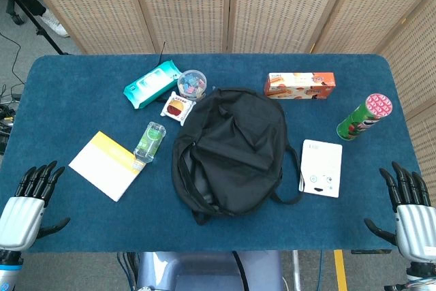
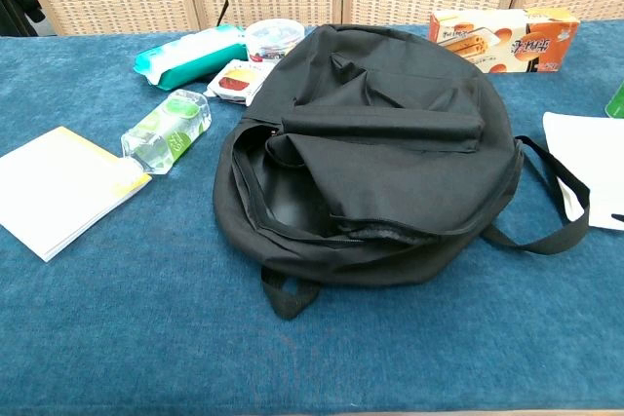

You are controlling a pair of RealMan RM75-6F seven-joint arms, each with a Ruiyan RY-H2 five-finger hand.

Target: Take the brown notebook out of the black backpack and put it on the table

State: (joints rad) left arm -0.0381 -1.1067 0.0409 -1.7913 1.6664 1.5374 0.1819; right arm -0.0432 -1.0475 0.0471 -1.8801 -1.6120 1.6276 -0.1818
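The black backpack (image 1: pixel 231 151) lies flat in the middle of the blue table (image 1: pixel 82 86), its zip open along the near-left side (image 2: pixel 292 226). No brown notebook shows in either view; the inside of the bag is dark. My left hand (image 1: pixel 27 202) hovers at the table's near-left corner, fingers spread and holding nothing. My right hand (image 1: pixel 409 209) hovers at the near-right corner, also with fingers apart and nothing in it. Neither hand shows in the chest view.
Left of the bag lie a white and yellow notepad (image 1: pixel 105 165), a green bottle (image 1: pixel 150 140), a teal wipes pack (image 1: pixel 151 85), a snack packet (image 1: pixel 177 108) and a round tub (image 1: pixel 192 83). To the right are an orange biscuit box (image 1: pixel 300 85), a green chips can (image 1: pixel 364 117) and a white box (image 1: pixel 321 167).
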